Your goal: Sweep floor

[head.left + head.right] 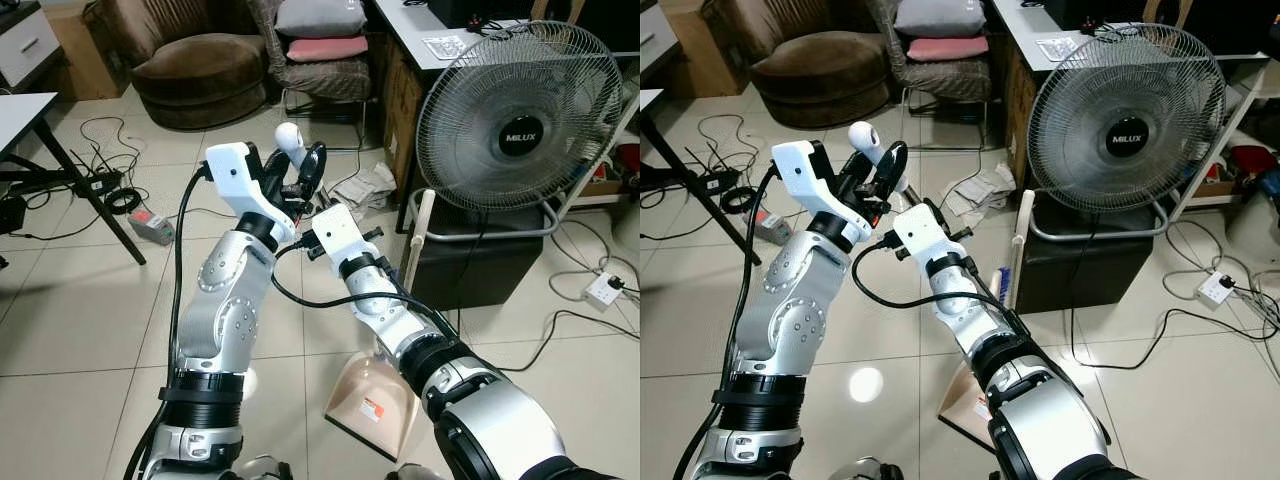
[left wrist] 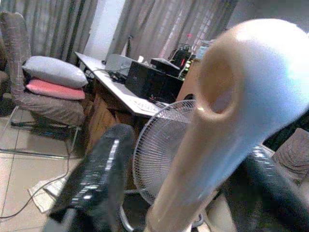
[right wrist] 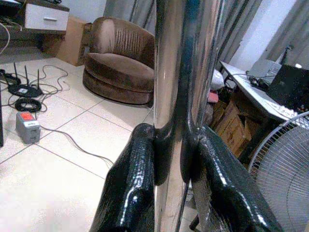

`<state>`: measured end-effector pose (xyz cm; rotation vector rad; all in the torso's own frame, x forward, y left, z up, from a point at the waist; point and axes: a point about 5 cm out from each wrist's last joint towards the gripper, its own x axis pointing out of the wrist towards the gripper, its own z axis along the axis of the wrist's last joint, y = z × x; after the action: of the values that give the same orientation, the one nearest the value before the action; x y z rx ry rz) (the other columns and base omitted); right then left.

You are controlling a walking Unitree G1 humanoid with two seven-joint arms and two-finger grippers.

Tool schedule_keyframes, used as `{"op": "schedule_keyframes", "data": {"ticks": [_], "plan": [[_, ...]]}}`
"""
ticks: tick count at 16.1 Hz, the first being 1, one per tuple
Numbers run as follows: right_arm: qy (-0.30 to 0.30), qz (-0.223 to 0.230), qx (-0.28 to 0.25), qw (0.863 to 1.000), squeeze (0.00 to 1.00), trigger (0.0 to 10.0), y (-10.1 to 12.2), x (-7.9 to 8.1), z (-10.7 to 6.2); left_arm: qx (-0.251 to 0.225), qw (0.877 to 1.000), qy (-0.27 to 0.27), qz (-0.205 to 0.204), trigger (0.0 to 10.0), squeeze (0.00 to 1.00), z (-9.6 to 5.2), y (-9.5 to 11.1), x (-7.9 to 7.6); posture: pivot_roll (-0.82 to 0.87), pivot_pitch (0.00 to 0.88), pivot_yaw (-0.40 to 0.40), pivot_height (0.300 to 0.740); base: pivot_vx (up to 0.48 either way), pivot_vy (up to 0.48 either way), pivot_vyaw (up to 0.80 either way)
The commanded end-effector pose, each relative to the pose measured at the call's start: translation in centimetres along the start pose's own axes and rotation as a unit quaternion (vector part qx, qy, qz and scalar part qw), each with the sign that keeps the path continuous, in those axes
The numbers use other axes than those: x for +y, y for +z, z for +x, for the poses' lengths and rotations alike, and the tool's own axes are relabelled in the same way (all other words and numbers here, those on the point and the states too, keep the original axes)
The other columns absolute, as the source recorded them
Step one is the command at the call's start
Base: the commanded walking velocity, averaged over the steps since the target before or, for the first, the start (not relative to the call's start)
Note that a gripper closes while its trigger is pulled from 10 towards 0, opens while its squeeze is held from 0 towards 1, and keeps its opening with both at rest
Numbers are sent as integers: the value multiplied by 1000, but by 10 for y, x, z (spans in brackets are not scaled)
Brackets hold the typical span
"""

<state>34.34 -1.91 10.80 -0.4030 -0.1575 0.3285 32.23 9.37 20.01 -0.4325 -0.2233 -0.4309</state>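
Cream dustpan handle (image 1: pixel 290 143) between open left gripper (image 1: pixel 303 170) fingers, chrome pole (image 3: pixel 179 96) clamped by right fingers (image 3: pixel 133 188), fan (image 1: pixel 520 130) near.

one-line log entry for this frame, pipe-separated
task: sweep floor | left hand: open around dustpan handle top | right hand: shut on shiny pole | dustpan: on tiles by right arm | fan: ahead right

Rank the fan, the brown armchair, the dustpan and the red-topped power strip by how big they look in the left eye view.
1. Fan, largest.
2. Brown armchair, partly cut by the frame's top and farther off, so it may really be bigger.
3. Dustpan, partly behind the right arm.
4. Red-topped power strip, smallest.
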Motion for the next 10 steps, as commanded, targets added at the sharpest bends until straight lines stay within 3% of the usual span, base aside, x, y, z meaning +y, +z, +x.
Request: {"op": "schedule_keyframes", "data": {"ticks": [1, 4, 5, 6, 8, 10], "plan": [[7, -3, -45, 999, 0, 0, 22, 5, 8, -6, 1000, -5, 0, 0, 0, 3, 3, 0, -111, 0, 59, 740, 0, 0, 0], [8, -3, -47, 999, 0, 0, 22, 5, 8, -7, 1000, -8, 2, 0, 0, 3, 3, -1, -112, 0, 59, 740, 0, 0, 0], [8, -3, -47, 999, 0, 3608, 22, 5, 8, -7, 1000, -8, 5, 0, 0, 3, 3, -1, -112, 0, 58, 740, 0, 0, 0], [9, -2, -48, 999, 0, 10000, 22, 5, 8, -8, 1000, -8, 7, 0, 0, 3, 3, -1, -112, 0, 58, 740, 0, 0, 0], [15, 3, -50, 999, 0, 10000, 22, 6, 8, -9, 1000, -7, 8, 0, 0, 3, 3, -1, -112, 0, 58, 740, 0, 0, 0], [19, 9, -56, 998, 1000, 10000, 24, 6, 8, -11, 1000, -7, 9, 0, 0, 3, 4, 0, -112, 0, 59, 740, 0, 0, 0]]}}
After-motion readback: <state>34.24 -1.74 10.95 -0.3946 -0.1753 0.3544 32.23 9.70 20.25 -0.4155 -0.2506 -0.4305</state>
